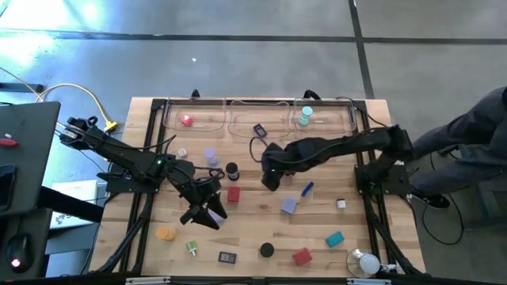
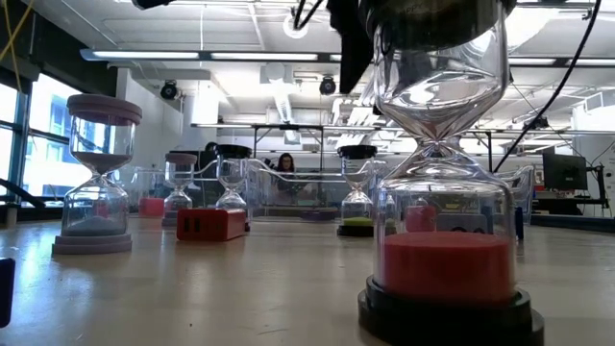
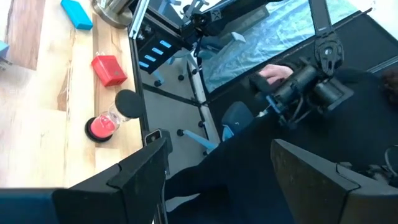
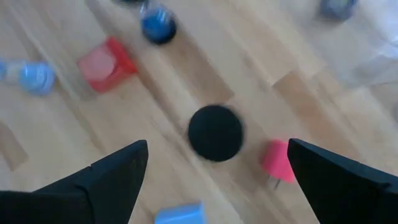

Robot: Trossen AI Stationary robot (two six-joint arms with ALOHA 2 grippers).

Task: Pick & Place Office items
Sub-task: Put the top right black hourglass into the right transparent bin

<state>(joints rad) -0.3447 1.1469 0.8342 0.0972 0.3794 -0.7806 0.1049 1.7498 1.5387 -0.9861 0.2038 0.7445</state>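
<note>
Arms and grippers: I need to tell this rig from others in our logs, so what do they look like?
Both arms are dark, nearly black, built of jointed segments with black cables looping along them. The left arm shows a small green light near its middle. The left gripper and the right gripper each end in two broad, flat, matte black fingers that taper to blunt tips.

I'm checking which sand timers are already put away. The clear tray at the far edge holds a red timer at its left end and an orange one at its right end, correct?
Not quite. The high view shows the clear tray with a small red object, not a timer, at its left end, and the one at its right end is a teal timer, not orange. An orange timer stands on the table near the front left.
</note>
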